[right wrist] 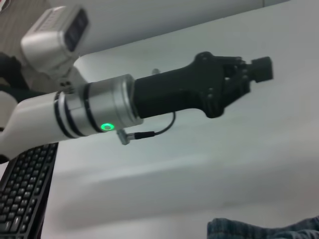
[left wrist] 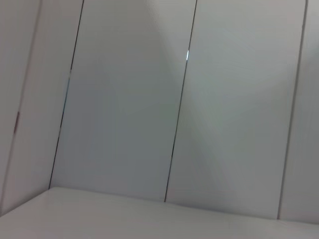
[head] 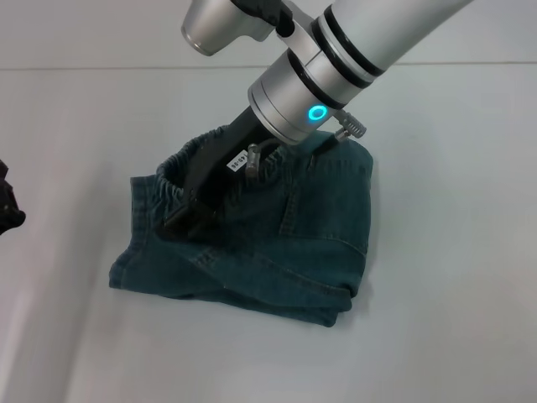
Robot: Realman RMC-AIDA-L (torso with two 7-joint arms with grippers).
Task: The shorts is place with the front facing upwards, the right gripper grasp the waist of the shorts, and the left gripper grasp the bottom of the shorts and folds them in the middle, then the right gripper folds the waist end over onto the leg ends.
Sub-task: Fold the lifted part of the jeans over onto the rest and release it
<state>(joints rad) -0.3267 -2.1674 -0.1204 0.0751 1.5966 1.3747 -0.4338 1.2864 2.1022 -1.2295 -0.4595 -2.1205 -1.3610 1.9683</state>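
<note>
The dark denim shorts (head: 277, 243) lie folded in a bunch at the middle of the table. The ruffled waist (head: 164, 186) curves up at the upper left of the pile. A flat stitched hem of the leg ends (head: 226, 294) runs along the left edge. My right gripper (head: 186, 220) comes down from the upper right and hovers above the fabric near the waist band. My left gripper (head: 7, 208) sits at the far left edge, away from the shorts. It also shows in the right wrist view, where the left gripper (right wrist: 249, 74) hangs above the table.
The white table (head: 445, 319) surrounds the shorts on all sides. A black keyboard (right wrist: 22, 199) shows in the right wrist view, beside a strip of denim (right wrist: 259, 230). The left wrist view holds only pale wall panels (left wrist: 124, 109).
</note>
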